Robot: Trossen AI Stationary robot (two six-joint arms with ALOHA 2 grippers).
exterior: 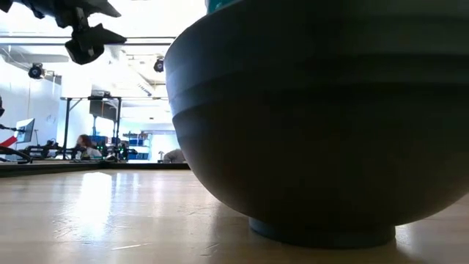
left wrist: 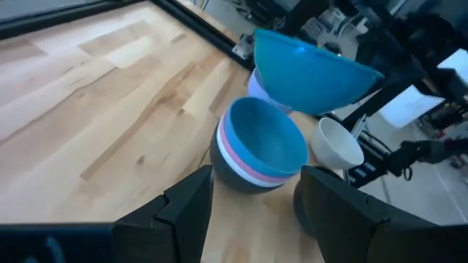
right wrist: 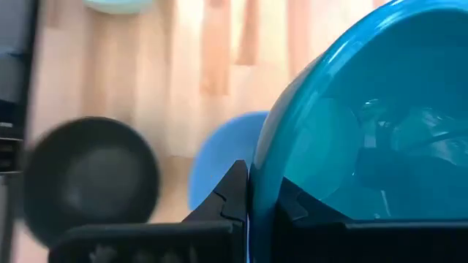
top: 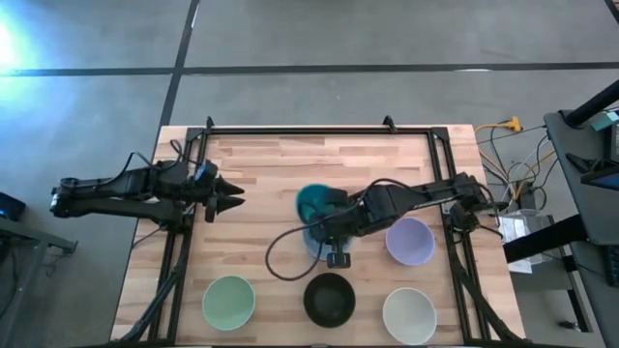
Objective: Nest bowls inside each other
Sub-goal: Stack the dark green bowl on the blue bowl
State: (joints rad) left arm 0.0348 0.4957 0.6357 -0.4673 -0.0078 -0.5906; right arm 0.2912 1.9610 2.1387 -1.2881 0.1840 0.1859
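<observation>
So the right tool (top: 319, 215) is clamped on the rim of the teal bowl (top: 313, 202), holding it tilted in the air just above a stack near the middle of the counter (top: 261, 164): blue bowl (left wrist: 265, 139) on top, pink under it, dark one at the bottom. Left tool (top: 232, 200) hangs at the left, fingers apart, holding nothing. Pale green bowl (top: 228, 301), black bowl (top: 329, 299) and white bowl (top: 408, 315) line the bottom edge, lavender bowl (top: 410, 241) right of center.
</observation>
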